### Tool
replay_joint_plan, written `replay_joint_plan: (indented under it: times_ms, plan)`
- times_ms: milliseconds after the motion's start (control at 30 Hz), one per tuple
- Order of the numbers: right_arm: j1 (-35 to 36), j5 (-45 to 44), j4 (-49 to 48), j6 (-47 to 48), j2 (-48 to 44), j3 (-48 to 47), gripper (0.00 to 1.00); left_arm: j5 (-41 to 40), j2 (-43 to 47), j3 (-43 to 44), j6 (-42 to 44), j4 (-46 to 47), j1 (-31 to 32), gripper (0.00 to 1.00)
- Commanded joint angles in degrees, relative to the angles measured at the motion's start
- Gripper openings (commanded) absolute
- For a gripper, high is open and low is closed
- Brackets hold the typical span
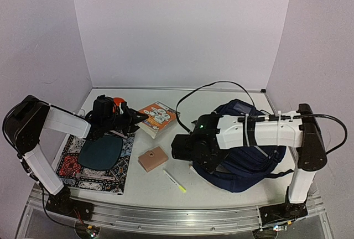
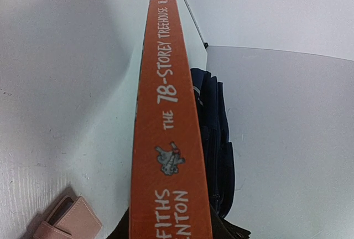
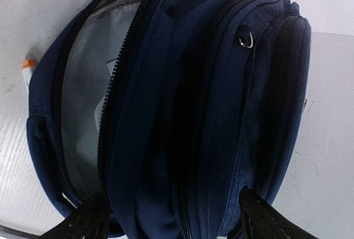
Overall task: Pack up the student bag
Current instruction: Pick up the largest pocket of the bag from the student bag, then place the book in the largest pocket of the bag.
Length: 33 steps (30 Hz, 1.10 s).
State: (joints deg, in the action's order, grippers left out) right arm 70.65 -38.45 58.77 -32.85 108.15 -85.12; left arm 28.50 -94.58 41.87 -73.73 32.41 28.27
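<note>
The student bag (image 1: 249, 161) is a navy backpack lying at the right, its main compartment unzipped onto grey lining (image 3: 83, 84). My right gripper (image 1: 207, 159) is at the bag's open end. In the right wrist view the right gripper (image 3: 174, 222) stands wide open and straddles the bag's (image 3: 182, 112) thick front section, one finger by the lining and the other outside the front pocket. My left gripper (image 1: 138, 119) is shut on an orange-spined book (image 1: 157, 118). The spine (image 2: 168, 117) fills the left wrist view, with the bag (image 2: 215, 139) behind it.
A pink wallet (image 1: 152, 158) and a yellow pen (image 1: 175, 181) lie between the arms. A patterned mat (image 1: 77, 172) with a dark teal oval item (image 1: 101, 151) on it sits at the left. An orange-capped marker (image 3: 27, 65) lies beside the bag. White walls close in the table.
</note>
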Motion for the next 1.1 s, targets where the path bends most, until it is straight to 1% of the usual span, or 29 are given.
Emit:
replay_joint_plan:
  times_ms: [0, 100, 233, 333, 467, 500, 633, 733, 900, 1067]
  plan:
    - [0.1, -7.3, 7.0, -2.7, 2.9, -1.8, 0.76, 2.2, 4.2, 1.8, 2.0, 4.6, -0.5, 0.00]
    - [-0.1, -9.1, 7.6, -2.1, 3.6, -4.7, 0.62, 2.7, 4.9, 1.9, 2.3, 4.0, -0.7, 0.00]
    - [-1.4, -9.2, 7.5, 1.3, 3.5, -10.8, 0.46, 4.4, 5.9, 2.2, 2.3, 3.7, -0.7, 0.00]
    - [-3.4, -9.1, 7.1, 5.0, 3.2, -15.9, 0.30, 6.0, 6.9, 2.4, 2.5, 3.3, -0.7, 0.00]
    - [-7.1, -9.8, 6.1, 8.9, 3.1, -20.0, 0.04, 8.5, 8.1, 3.1, 2.5, 3.1, -0.6, 0.00]
    - [-7.8, -9.9, 5.9, 9.6, 3.1, -20.7, 0.01, 9.0, 8.5, 3.2, 2.4, 3.0, -0.6, 0.00]
    - [-10.2, -10.1, 4.8, 13.0, 2.9, -23.5, 0.00, 10.8, 10.2, 3.3, 2.4, 2.9, 0.1, 0.00]
    - [-12.3, -9.9, 3.8, 15.5, 2.6, -27.4, 0.00, 12.1, 11.4, 3.6, 2.2, 2.8, 1.7, 0.00]
    - [-14.8, -9.4, -1.2, 21.0, 1.5, -33.3, 0.00, 12.9, 11.5, 4.3, 1.6, 2.7, 7.0, 0.00]
    - [-16.3, -7.8, -4.3, 23.0, 1.0, -36.2, 0.00, 12.0, 10.9, 5.7, 1.2, 2.7, 11.0, 0.00]
